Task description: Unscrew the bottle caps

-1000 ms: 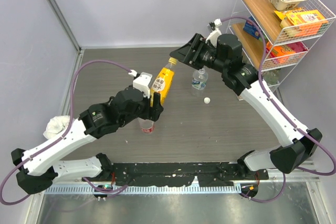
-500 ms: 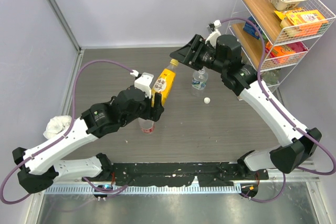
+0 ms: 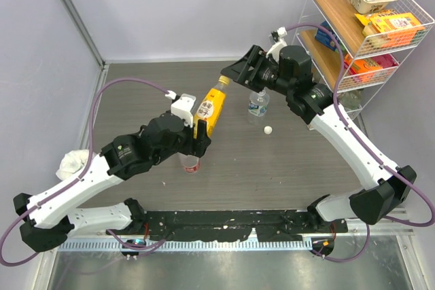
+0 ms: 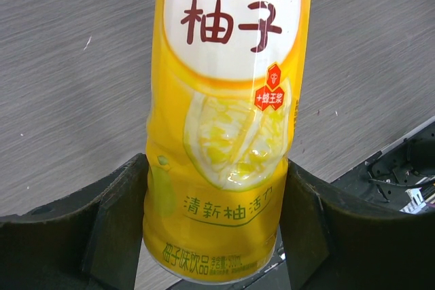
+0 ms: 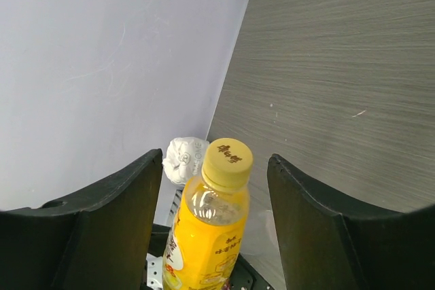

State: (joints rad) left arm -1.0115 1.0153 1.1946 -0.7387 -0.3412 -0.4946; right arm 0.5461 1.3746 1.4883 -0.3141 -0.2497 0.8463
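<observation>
Yellow bottle is up off the surface, tilted: base low toward the left arm, neck high and aimed at the right arm. Left fingers are closed on the lower body of the bottle, one on each side and flush against it; the hold looks firm. Yellow cap is on, seated on the neck. Right fingers are spread wide and hold nothing. In the right wrist view the cap sits between them with a gap showing on each side, so no contact. The bottle's long axis runs at a clear slant to the right wrist, cap end toward it, so those fingers face the cap obliquely. Judgement: the right arm is the one placed for the cap. It must close on the cap's rim and turn about that axis while the left arm braces the body against the twist. Whether the tips reach far enough along the cap's side I cannot tell. Elsewhere, a blue-label bottle stands on the surface with a small white cap lying loose near it, and a red-label bottle stands by the left arm.
</observation>
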